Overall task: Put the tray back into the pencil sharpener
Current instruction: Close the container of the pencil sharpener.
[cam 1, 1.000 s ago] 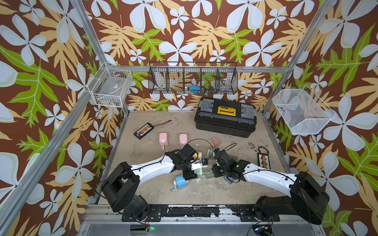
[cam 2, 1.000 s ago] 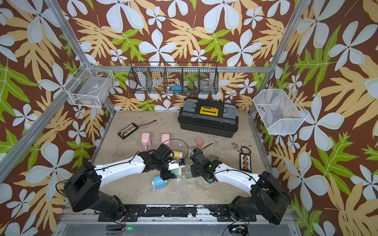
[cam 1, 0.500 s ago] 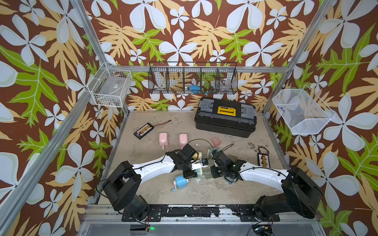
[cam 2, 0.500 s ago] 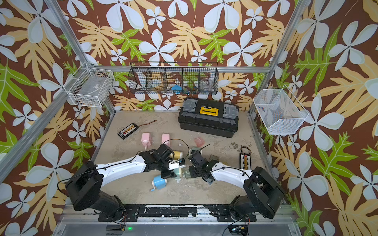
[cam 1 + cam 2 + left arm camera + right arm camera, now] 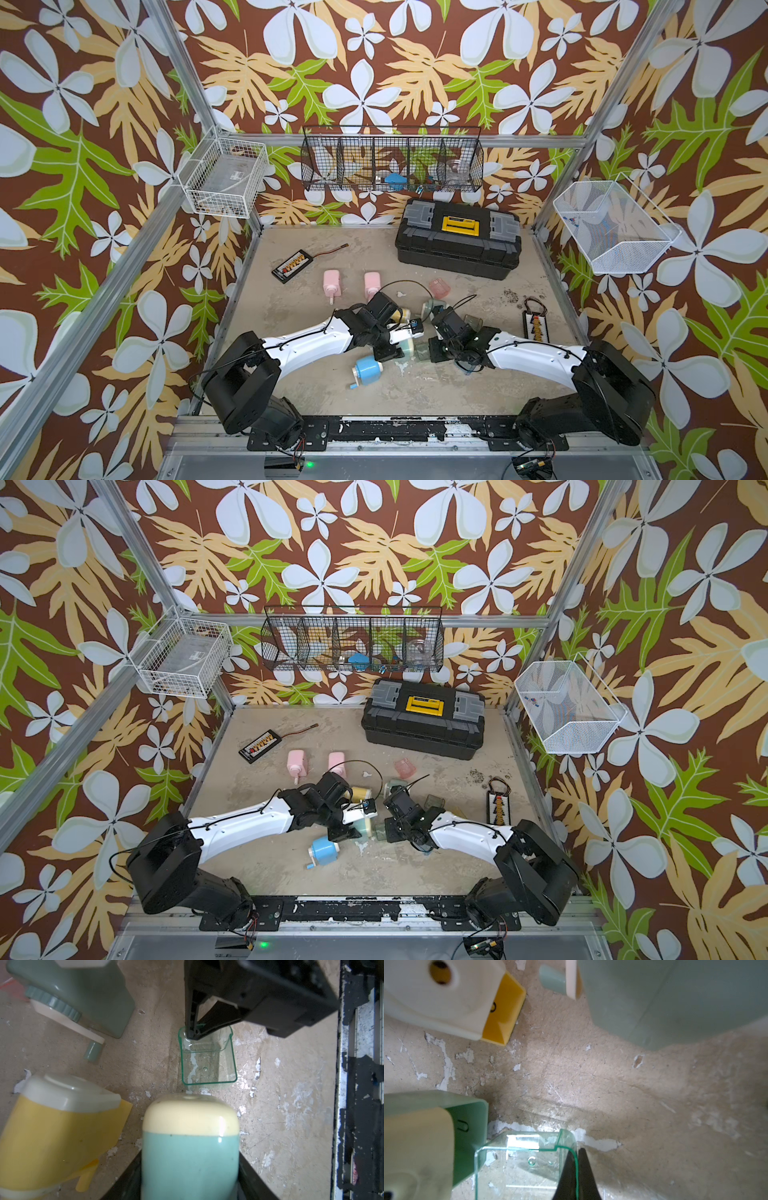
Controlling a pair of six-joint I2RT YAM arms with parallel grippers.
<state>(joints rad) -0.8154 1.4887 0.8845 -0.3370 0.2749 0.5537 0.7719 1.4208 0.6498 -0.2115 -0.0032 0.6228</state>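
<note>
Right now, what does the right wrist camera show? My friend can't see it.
The right pincer pinches one wall of a clear tray on a scuffed table. A teal sharpener sits beside it, with a yellow sharpener and a grey sharpener farther off.

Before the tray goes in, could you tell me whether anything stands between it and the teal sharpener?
Nothing visible does. The clear tray, pinched at one wall by the right gripper, lies right beside the teal sharpener held in the left gripper, with only bare table between them.
</note>
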